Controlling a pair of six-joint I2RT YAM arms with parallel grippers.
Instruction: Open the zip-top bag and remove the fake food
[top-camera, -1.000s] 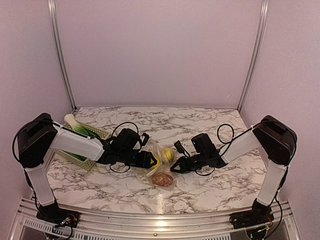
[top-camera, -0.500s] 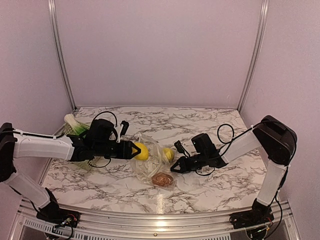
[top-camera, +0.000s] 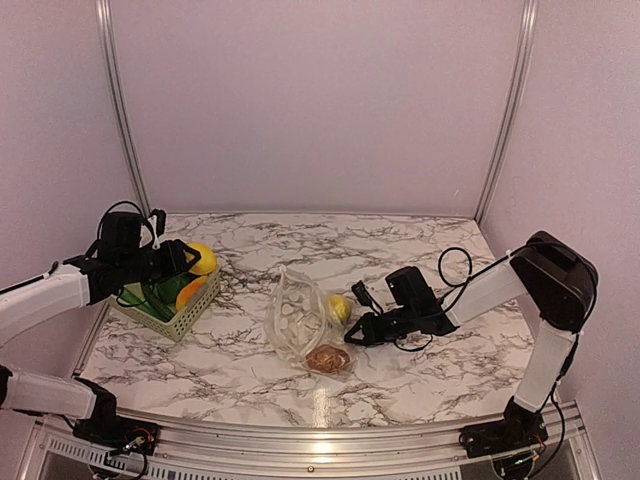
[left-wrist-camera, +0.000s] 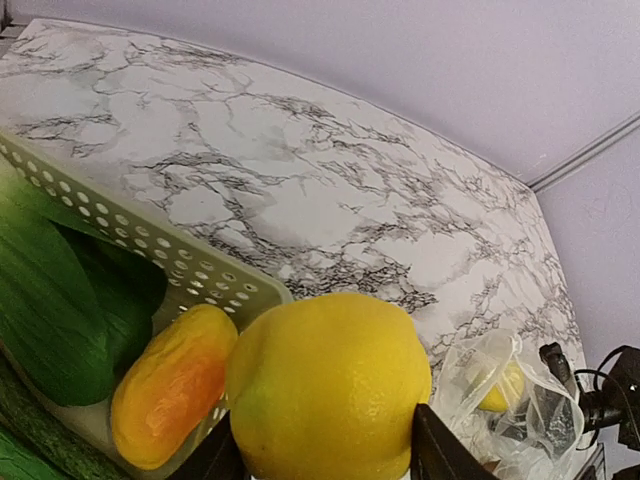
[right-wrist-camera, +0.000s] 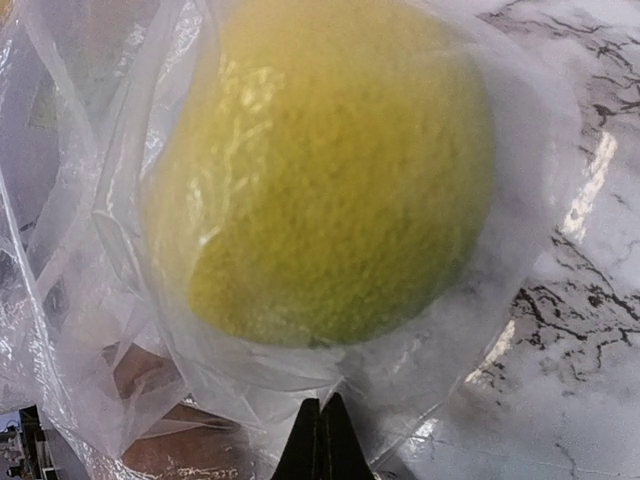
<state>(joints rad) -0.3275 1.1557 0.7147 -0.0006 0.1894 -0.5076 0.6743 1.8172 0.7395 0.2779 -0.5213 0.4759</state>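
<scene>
The zip-top bag (top-camera: 295, 320) lies open on the marble table, clear and crinkled. Inside it are a yellow lemon (top-camera: 339, 307) (right-wrist-camera: 330, 170) and a brown round lump (top-camera: 326, 358) (right-wrist-camera: 170, 440). My right gripper (top-camera: 352, 333) (right-wrist-camera: 322, 435) is shut on the bag's plastic edge just below that lemon. My left gripper (top-camera: 190, 262) (left-wrist-camera: 330, 455) holds a second yellow lemon (top-camera: 202, 258) (left-wrist-camera: 330, 385) between its fingers, above the right corner of the pale green basket (top-camera: 185, 318) (left-wrist-camera: 180, 250). An orange-yellow mango (left-wrist-camera: 170, 385) and green vegetables (left-wrist-camera: 60, 310) lie in the basket.
The basket stands at the table's left edge, close to the left wall. Cables loop from both wrists over the marble. Metal rails run up the back corners and along the near edge.
My left arm has carried the lemon away from the bag, leftward and back, up to the basket. The right gripper stays put on the bag.
</scene>
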